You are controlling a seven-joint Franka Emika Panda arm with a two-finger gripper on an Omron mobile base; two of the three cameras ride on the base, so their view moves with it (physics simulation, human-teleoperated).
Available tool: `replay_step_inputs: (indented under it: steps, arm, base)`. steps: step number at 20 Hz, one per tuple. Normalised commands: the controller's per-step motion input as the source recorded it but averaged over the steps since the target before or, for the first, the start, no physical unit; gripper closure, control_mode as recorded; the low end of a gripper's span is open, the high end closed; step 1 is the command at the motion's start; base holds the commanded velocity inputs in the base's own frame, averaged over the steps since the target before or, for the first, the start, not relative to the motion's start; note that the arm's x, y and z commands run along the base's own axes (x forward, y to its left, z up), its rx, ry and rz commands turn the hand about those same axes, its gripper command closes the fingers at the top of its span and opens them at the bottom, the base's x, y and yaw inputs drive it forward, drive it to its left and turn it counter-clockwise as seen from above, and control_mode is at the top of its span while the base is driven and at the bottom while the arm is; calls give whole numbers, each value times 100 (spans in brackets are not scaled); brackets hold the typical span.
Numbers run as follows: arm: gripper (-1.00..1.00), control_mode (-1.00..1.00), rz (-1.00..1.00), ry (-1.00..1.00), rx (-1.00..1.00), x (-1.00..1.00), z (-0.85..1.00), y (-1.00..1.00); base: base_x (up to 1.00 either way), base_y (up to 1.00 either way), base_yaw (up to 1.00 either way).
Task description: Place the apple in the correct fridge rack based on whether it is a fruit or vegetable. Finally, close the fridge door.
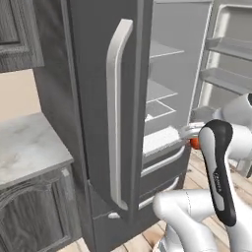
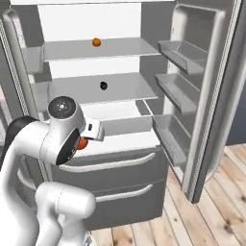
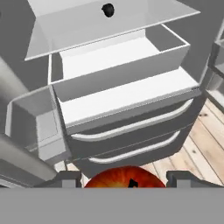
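gripper (image 3: 124,180) clamped on the apple (image 3: 125,177), red fruit sitting between the two dark finger tips (image 3: 65,179) at the bottom of the hand view. in the right base view the apple (image 2: 82,143) peeks out beside the white wrist, low in front of the fridge's lowest inner ledge, above the two drawer fronts (image 2: 113,166). fridge doors open, right door bins (image 2: 178,55) beside the shelves. middle shelf holds a small dark thing (image 2: 103,85). farther up, the fridge rack (image 2: 120,48) carries a paler orange fruit (image 2: 96,42). wood floor (image 2: 216,211) off to the right.
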Motion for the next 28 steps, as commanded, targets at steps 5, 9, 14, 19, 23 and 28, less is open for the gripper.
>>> replay_step_inputs:
  steps: [5,9,14,19,23,28]
  arm:
    - [100,100,0,0,0,0,0,0]
    - [100,100,0,0,0,0,0,0]
    - [100,100,0,0,0,0,0,0]
    - [100,100,0,0,0,0,0,0]
    - [100,100,0,0,0,0,0,0]
    - [100,100,0,0,0,0,0,0]
  base:
    - [0,-90,60]
    - [1,-77,31]
    - [32,-22,15]
    - [56,0,10]
    - [71,0,9]
    - [85,0,12]
